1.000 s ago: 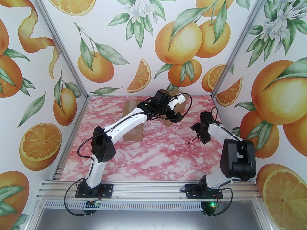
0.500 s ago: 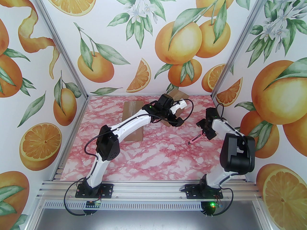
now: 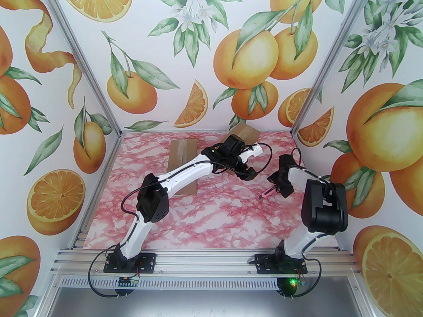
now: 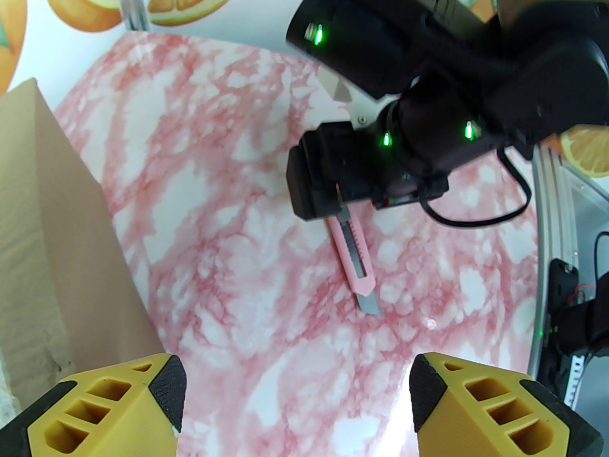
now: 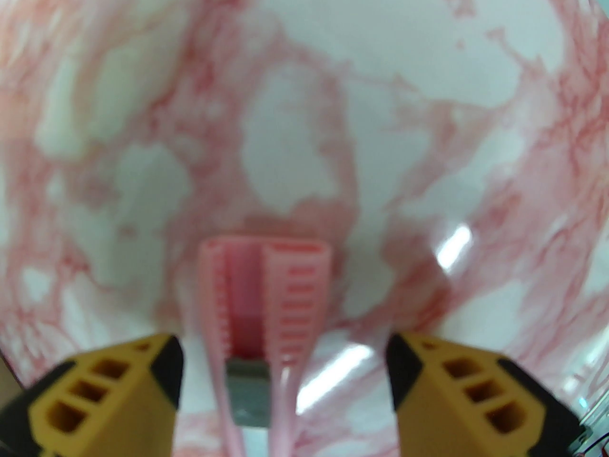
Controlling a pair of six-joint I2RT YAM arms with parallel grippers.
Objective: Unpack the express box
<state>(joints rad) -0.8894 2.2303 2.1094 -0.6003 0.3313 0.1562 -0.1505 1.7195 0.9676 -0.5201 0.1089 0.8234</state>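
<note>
step looks like picking up the pink plastic utility knife [image 4: 354, 250], lying right of the brown cardboard express box [image 4: 57, 231]; right gripper [image 5: 283, 350] straddles it, jaws apart, gripping nothing; left gripper [image 4: 295, 383] beside the box, open, empty; next, pinch the handle squarely

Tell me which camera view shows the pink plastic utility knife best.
The left wrist view: the pink plastic utility knife shows most of its length, grey blade tip out, sharp against the marbled table. The right wrist view shows it close, blurred and foreshortened. The top external view shows a small pink sliver.
</note>
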